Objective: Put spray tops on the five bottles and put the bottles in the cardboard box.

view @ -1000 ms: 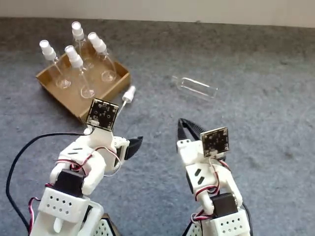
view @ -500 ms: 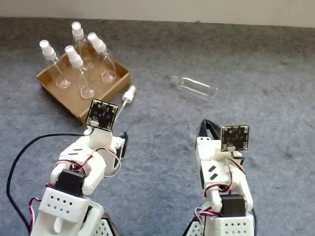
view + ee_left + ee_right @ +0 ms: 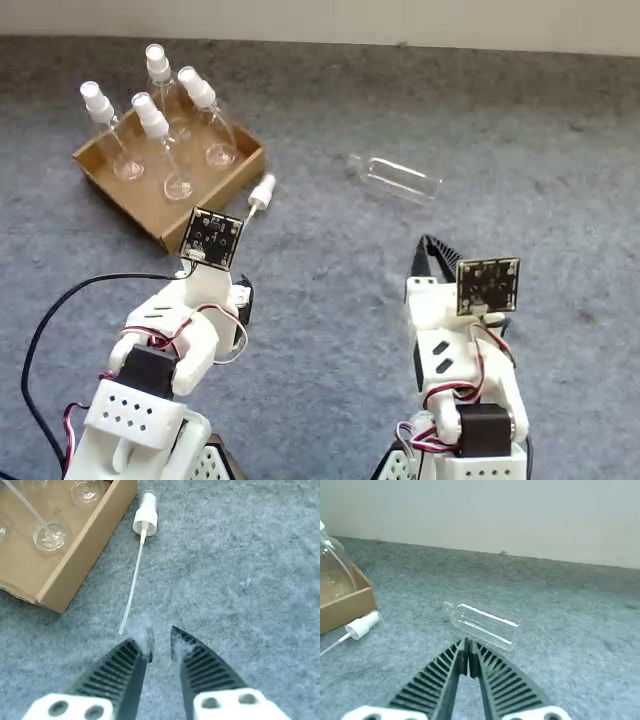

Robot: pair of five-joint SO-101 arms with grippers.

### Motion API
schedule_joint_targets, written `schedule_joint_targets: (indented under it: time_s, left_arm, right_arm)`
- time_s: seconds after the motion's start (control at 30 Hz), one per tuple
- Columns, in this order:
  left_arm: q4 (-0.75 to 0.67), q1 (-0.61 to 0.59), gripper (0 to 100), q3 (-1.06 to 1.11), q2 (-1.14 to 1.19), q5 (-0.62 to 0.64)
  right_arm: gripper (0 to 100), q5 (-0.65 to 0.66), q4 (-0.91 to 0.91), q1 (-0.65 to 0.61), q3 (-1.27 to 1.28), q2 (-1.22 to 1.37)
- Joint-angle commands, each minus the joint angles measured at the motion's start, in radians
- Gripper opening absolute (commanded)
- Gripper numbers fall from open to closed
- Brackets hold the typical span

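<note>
A loose white spray top with a long thin tube lies on the carpet beside the cardboard box. Several clear bottles with spray tops stand in the box. One clear bottle without a top lies on its side at mid-right. In the left wrist view my left gripper hovers just short of the tube's end, the spray top ahead, with a narrow gap between its fingers and nothing in it. My right gripper is shut and empty, pointing at the lying bottle a short way ahead.
Grey carpet covers the table, bordered by a pale wall at the far edge. The box corner lies close to my left gripper. Open carpet stretches between the two arms and to the right of the bottle.
My left gripper's jaws have gone from wide apart to a narrow gap. The right arm has swung to the right and now points more towards the lying bottle.
</note>
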Motion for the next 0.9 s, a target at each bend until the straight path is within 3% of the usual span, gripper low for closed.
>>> schedule_joint_targets:
  time_s: [0.0,0.27,0.43,0.87]
  left_arm:
    - [-0.026,0.018,1,-0.005,-0.008,0.006]
    - [-0.031,0.012,1,0.010,-0.008,0.005]
    - [-0.118,0.010,1,0.077,-0.008,0.003]
    - [-0.143,0.013,1,0.099,-0.008,0.003]
  right_arm:
    - [1.0,0.020,0.002,0.030,-0.179,0.213]
    - [1.0,0.023,-0.001,0.030,-0.587,0.809]
    - [1.0,0.020,-0.001,0.030,-0.832,1.141]
    - [0.6,0.018,0.002,0.030,-1.372,1.834]
